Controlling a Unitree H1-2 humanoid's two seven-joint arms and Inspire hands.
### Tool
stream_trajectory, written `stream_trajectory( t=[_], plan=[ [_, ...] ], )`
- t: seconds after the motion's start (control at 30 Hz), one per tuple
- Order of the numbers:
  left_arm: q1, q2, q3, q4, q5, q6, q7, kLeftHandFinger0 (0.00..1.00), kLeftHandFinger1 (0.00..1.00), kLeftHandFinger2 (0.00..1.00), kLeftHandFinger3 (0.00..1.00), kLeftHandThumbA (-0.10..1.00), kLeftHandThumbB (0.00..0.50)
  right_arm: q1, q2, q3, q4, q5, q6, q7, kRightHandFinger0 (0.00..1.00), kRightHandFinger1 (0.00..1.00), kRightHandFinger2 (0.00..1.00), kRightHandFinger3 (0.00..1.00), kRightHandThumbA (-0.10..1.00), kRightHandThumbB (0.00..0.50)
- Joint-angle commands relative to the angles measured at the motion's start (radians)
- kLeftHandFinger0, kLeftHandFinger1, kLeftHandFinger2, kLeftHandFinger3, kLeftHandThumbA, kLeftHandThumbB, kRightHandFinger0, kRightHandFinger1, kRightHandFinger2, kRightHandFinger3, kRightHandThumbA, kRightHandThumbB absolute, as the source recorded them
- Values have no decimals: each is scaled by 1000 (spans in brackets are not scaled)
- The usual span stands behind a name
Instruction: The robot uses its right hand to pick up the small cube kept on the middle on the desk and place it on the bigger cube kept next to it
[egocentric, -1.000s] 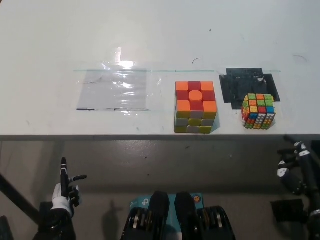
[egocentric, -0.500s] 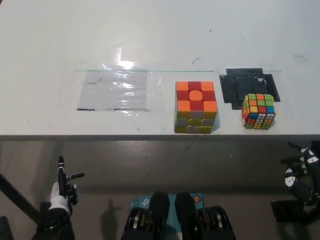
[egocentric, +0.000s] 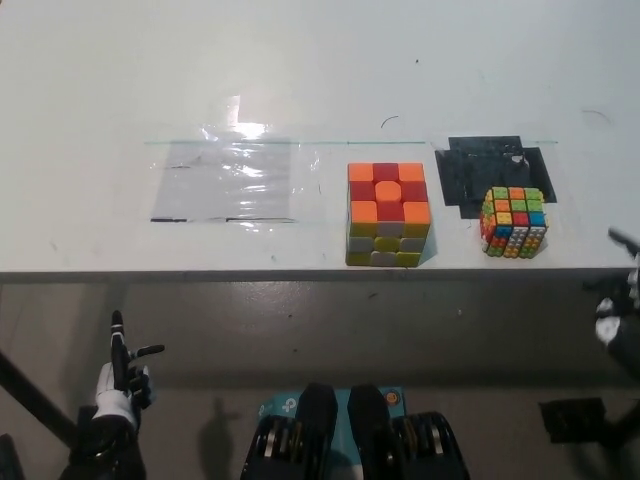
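The right hand (egocentric: 622, 310) is cut off at the frame edge, grip state indeterminable; left hand (egocentric: 120, 375) rests low, index finger and thumb extended, other fingers curled, empty; small cube (egocentric: 513, 222) sits upright beside bigger cube (egocentric: 387, 213).

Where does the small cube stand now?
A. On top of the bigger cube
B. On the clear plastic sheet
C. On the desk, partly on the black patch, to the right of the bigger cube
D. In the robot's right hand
C: the small cube stands on the desk at the black patch, apart from the bigger cube.
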Motion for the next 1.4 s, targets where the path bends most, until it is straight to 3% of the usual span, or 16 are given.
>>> stream_trajectory(
  t=[0.0, 0.17, 0.23, 0.3, 0.33, 0.37, 0.43, 0.47, 0.5, 0.53, 0.67, 0.73, 0.87, 0.97, 1.13, 1.37],
  plan=[
    [-24, 27, -8, 0, -7, -32, 2, 0, 0, 0, 74, 1000, 500, -73, -39, -16, -63, 3, 30, 46, 257, 316, 511, 931, 130, 140],
    [-21, 27, -8, 1, -13, -35, -12, 0, 0, 5, 57, 1000, 500, -133, -51, -1, -74, -8, 45, 71, 305, 360, 567, 945, 148, 144],
    [-21, 25, -5, -1, -17, -35, -11, 0, 0, 11, 51, 1000, 500, -171, -45, 11, -67, -11, 29, 78, 292, 366, 587, 934, 136, 181],
    [-17, 26, -8, -2, -15, -41, -17, 0, 0, 3, 59, 1000, 500, -197, -47, 25, -62, -25, 35, 87, 352, 452, 671, 951, 188, 223],
    [-17, 27, -10, -1, -14, -40, -16, 0, 0, 0, 42, 1000, 500, -218, -59, 49, -60, -71, 47, 97, 462, 675, 797, 981, 295, 255],
    [-19, 27, -11, 0, -13, -40, -14, 0, 0, 0, 41, 1000, 500, -226, -64, 58, -59, -90, 52, 101, 476, 698, 807, 984, 305, 256],
    [-20, 27, -18, 2, -5, -35, -2, 0, 0, 12, 39, 1000, 500, -261, -75, 97, -27, -139, 27, 110, 617, 892, 960, 1000, 380, 294],
    [-21, 27, -18, 3, -7, -35, -2, 0, 0, 14, 38, 1000, 500, -269, -76, 106, -19, -150, 17, 111, 657, 923, 980, 1000, 390, 292],
    [-21, 26, -15, 1, -11, -35, -6, 0, 0, 32, 44, 1000, 500, -281, -81, 117, -8, -148, 19, 123, 869, 1000, 1000, 1000, 426, 298],
    [-21, 24, -13, -1, -13, -33, -3, 0, 0, 1, 11, 1000, 500, -293, -85, 129, 6, -151, 18, 130, 1000, 1000, 1000, 1000, 459, 312],
    [-21, 24, -11, 1, -17, -33, -6, 0, 0, 0, 0, 1000, 500, -360, -103, 189, 100, -183, -22, 154, 1000, 1000, 1000, 1000, 564, 358],
    [-25, 27, -11, 0, -19, -29, -12, 0, 0, 8, 16, 1000, 500, -400, -106, 223, 157, -213, -34, 159, 1000, 1000, 1000, 1000, 655, 414],
    [-27, 27, -15, 1, -18, -26, -7, 0, 0, 2, 11, 1000, 500, -439, -89, 250, 219, -216, -38, 154, 1000, 1000, 1000, 1000, 693, 487],
    [-28, 26, -12, -1, -23, -22, -12, 0, 0, 35, 57, 1000, 500, -463, -86, 274, 258, -223, -39, 166, 1000, 1000, 1000, 1000, 694, 491],
    [-32, 30, -15, 3, -19, -21, -3, 0, 0, 0, 2, 1000, 500, -485, -87, 294, 318, -227, -46, 176, 1000, 1000, 1000, 1000, 703, 498],
    [-37, 30, -24, 3, -12, -18, -3, 0, 0, 3, 13, 1000, 500, -516, -80, 309, 472, -245, -112, 143, 1000, 1000, 1000, 1000, 734, 500]
  ],
)
